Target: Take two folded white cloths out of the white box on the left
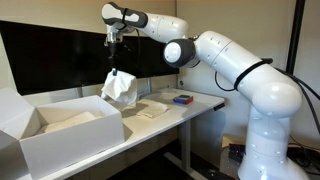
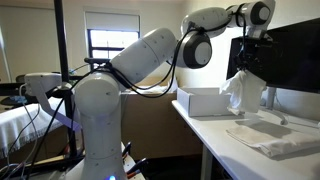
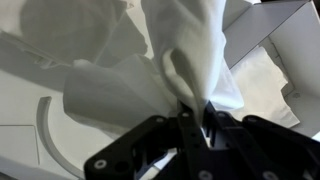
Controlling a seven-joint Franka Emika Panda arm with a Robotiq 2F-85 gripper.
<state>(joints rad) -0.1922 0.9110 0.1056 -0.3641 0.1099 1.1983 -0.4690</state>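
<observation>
Well, cloth (image 1: 119, 88) hangs below pincer (image 1: 117, 68), clamped btw jaws.

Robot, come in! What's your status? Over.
Gripper shut on a white cloth, hanging in the air. Second cloth lies on the table beside the white box. Nothing blocking.

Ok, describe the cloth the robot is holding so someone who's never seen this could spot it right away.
Start at the long table and find the big white box at one end. Right beside the box, the gripper is shut on a rumpled white cloth. Unlike the other cloth lying flat on the table, this one dangles in the air.
</observation>
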